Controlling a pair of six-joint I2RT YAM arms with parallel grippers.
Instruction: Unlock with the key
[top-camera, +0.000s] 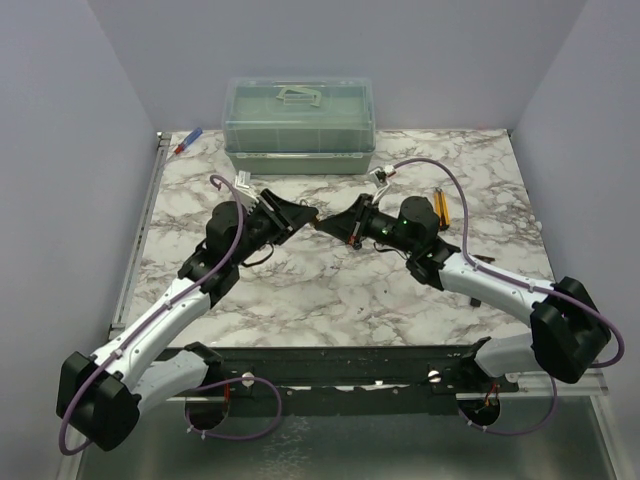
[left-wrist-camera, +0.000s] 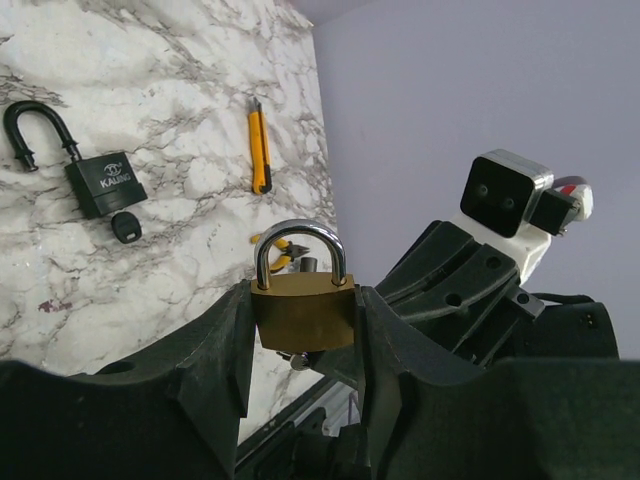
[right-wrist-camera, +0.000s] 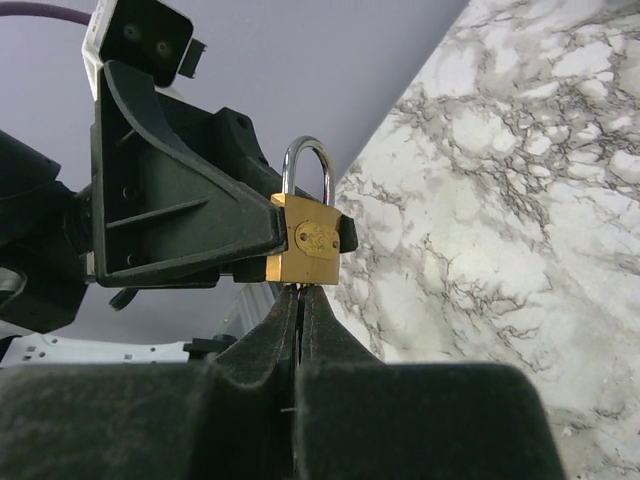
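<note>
While L tool (left-wrist-camera: 303, 338) grips brass padlock (right-wrist-camera: 308, 245), R tool (right-wrist-camera: 300, 298) sits clenched at its base.

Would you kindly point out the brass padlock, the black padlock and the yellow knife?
brass padlock (left-wrist-camera: 303, 314), left wrist view, on its body.
black padlock (left-wrist-camera: 105, 185), left wrist view, on its body.
yellow knife (left-wrist-camera: 259, 150), left wrist view, on its handle.

1. Tiny key (left-wrist-camera: 126, 228) with a round black plastic head, blade not visible. Lying flat on the marble, touching the bottom of the black padlock (left-wrist-camera: 105, 185), at its 5 o'clock.
2. Small brass padlock (left-wrist-camera: 303, 320) with its silver shackle shut. Upright, raised off the marble, clamped on both sides in the left gripper (left-wrist-camera: 305, 300). Small metal stub (left-wrist-camera: 298, 362) at its 6 o'clock, too small to identify.
</note>
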